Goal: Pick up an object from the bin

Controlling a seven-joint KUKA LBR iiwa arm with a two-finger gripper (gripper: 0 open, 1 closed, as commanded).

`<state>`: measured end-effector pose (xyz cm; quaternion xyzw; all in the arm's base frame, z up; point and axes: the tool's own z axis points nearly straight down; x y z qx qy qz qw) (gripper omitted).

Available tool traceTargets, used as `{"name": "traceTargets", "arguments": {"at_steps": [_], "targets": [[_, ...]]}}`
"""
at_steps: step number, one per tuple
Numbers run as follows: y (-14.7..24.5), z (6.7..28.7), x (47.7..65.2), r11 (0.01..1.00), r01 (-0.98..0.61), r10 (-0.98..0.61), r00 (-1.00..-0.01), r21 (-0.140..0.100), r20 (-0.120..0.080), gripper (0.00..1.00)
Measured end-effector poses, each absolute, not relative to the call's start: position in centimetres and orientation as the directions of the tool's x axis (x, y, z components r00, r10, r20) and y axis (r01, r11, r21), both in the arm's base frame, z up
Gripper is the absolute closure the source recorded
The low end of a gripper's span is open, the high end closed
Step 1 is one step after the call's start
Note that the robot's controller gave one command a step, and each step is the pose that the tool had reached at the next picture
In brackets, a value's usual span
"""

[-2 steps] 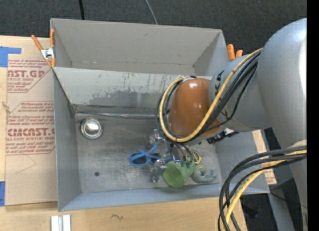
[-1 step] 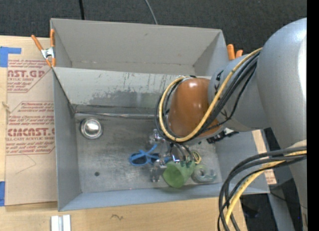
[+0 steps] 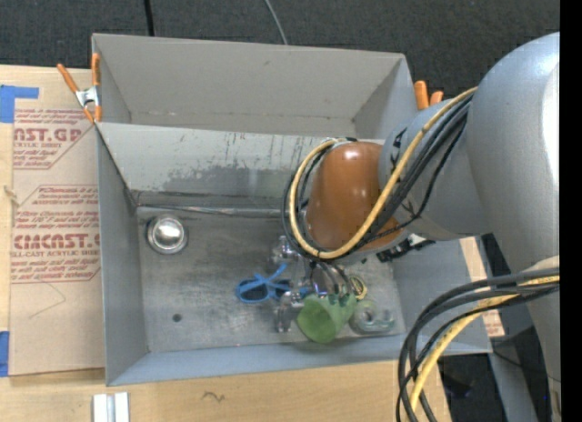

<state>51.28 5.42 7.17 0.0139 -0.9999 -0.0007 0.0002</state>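
- You have the grey bin [image 3: 116, 256] with sloping walls on all sides; its flat floor is narrow, and the pincer [image 3: 300, 297] is low in the near right part of it, close to the near wall and not far from the right wall.
- The left half of the floor is your open room: a shiny round silver thing [image 3: 167, 234] sits there alone near the far left corner, well apart from the pincer.
- The arm's orange cover [image 3: 341, 193] and its looped cables [image 3: 296, 206] hang over the right half of the floor and hide what lies under them.
- Nearest the pincer are two things: a blue looped thing [image 3: 259, 287], thin and curled like wire or small handles, and a pale green rounded thing [image 3: 320, 320], soft-edged and lumpy.
- The blue looped thing lies just left of the pincer, touching or nearly so; the green rounded thing lies just on its near right side, against the near wall.
- A small pale ring-shaped piece [image 3: 375, 322] lies right of the green one.
- You cannot tell whether the pincer is released or clenched, nor whether it grasps either thing.
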Motion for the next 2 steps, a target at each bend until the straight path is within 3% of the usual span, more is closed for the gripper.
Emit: {"name": "traceTargets", "arguments": {"at_steps": [1, 2], "targets": [[5.48, 7.19, 51.28, 1.000, -0.028, -0.028, -1.000, 0.001, 0.001, 0.00], [5.56, 7.40, 51.29, 1.000, -0.029, -0.029, -1.000, 0.002, 0.003, 1.00]]}}
